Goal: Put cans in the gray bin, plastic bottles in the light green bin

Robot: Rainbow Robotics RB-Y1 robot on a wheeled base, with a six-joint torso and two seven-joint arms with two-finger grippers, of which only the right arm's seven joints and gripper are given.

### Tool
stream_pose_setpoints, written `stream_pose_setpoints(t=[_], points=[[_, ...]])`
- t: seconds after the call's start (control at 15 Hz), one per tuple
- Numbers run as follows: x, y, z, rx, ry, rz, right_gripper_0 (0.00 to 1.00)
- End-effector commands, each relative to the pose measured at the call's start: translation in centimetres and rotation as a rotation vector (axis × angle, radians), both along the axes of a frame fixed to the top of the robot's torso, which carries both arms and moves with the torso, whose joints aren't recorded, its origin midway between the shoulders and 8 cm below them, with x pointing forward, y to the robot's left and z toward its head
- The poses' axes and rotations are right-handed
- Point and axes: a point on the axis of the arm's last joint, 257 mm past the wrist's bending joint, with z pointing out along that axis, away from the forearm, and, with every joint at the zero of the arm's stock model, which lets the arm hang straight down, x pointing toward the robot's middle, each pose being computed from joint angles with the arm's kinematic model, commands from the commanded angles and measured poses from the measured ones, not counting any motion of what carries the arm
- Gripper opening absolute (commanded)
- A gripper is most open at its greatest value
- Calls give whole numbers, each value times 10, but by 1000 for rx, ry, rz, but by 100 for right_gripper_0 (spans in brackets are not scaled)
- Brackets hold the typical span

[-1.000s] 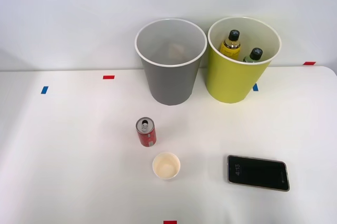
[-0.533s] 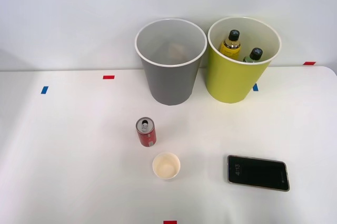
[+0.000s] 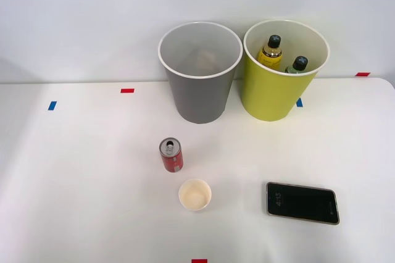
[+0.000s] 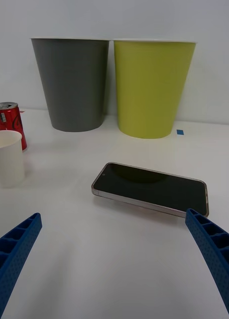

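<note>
Red can (image 3: 171, 155) is standing upright on the white table (image 3: 74, 176), out in front of the gray bin (image 3: 199, 71) and just behind the cream paper cup (image 3: 195, 194) — close to it but not touching. Both black-capped bottles, yellow (image 3: 270, 50) and green (image 3: 298, 64), sit inside the light green bin (image 3: 281, 90), right beside the gray one. My right gripper (image 4: 114, 259) is spread wide and holding nothing, low over the table with a dark phone (image 4: 150, 188) lying flat just ahead
</note>
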Motion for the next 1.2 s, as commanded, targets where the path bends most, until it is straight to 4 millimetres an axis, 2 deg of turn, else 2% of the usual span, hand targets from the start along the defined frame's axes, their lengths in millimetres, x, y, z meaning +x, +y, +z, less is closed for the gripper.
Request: stream_pose_setpoints(t=[0.07, 1.2], points=[[0, 0, 0, 0, 0, 0, 100], [0, 0, 0, 0, 0, 0, 100]])
